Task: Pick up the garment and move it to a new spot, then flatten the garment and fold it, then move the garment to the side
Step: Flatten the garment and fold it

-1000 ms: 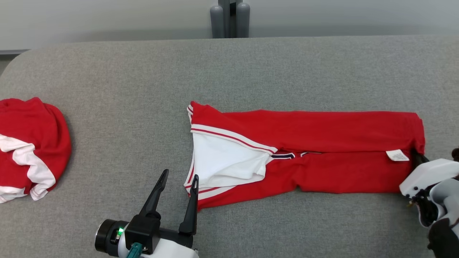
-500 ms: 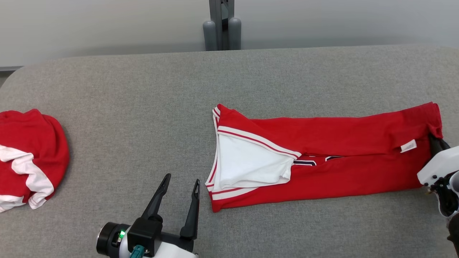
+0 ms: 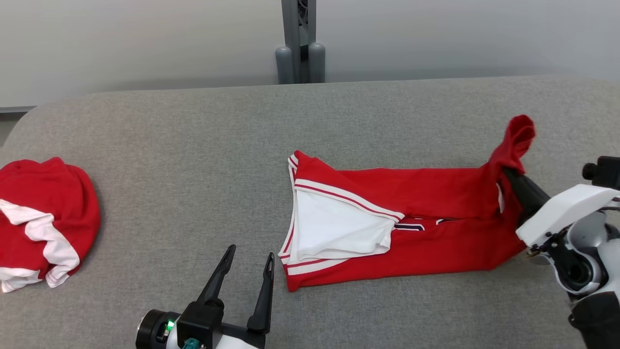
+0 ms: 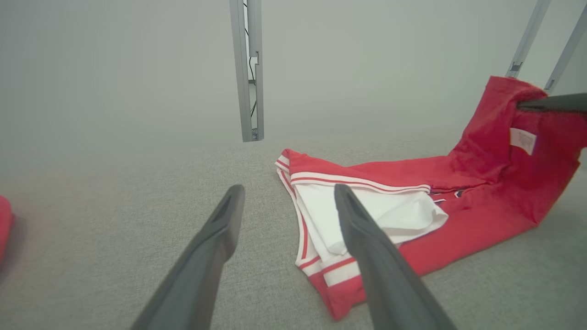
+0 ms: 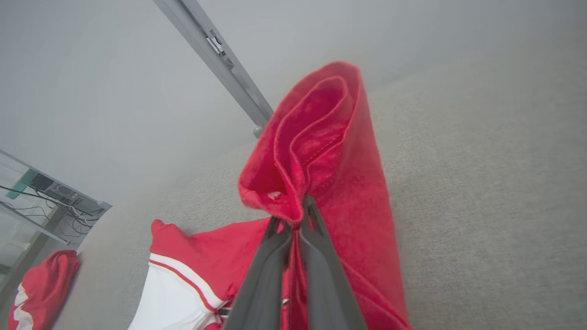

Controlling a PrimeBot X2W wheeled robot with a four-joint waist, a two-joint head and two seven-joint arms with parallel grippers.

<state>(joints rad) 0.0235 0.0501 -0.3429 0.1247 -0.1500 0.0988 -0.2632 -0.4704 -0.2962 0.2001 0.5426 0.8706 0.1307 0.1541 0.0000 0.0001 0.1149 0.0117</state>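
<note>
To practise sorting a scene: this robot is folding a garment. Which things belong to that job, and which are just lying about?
Job: red garment with white panel; right gripper, jaws shut on its raised end; left gripper, jaws open; grey table.
Lying about: crumpled red-and-white garment at left; grey post behind.

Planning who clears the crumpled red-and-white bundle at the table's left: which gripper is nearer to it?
Left. The left gripper stands open to the right of the bundle; the right gripper is across the table, shut on the far end of the long garment.
</note>
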